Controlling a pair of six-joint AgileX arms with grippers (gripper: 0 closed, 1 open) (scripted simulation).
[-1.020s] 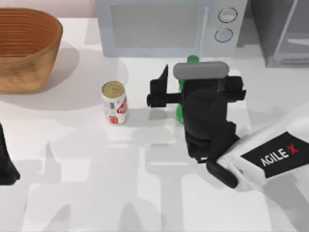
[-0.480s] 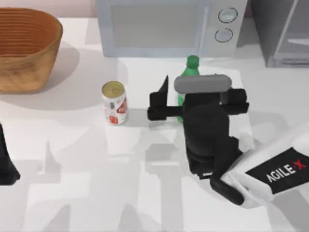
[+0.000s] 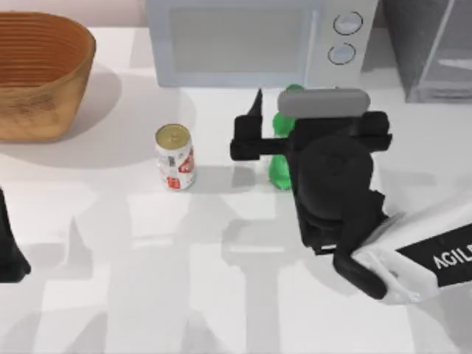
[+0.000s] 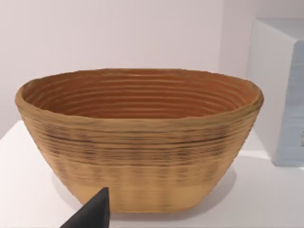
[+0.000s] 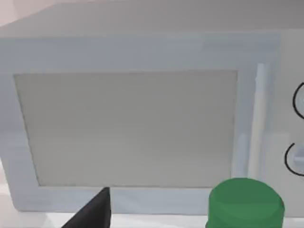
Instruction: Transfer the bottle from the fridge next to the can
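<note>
We saw the bottle (image 3: 281,171) standing upright on the counter (image 3: 147,295), in front of the white microwave (image 3: 243,40) and well to the right of the can (image 3: 175,156). It was translucent green plastic, and in the right wrist view its round green cap (image 5: 246,203) sat against the microwave's pale door. Most of its body was hidden under our right arm. Our right gripper (image 3: 259,140) was at the bottle, one dark finger (image 3: 251,125) on the can side of it; we could not tell whether it was clamped on the bottle or loose. The can was white and red with a gold top. The fridge (image 3: 431,48) stood to the right of the microwave. Our left arm was parked far left of the can, near the woven basket (image 4: 137,137).
</note>
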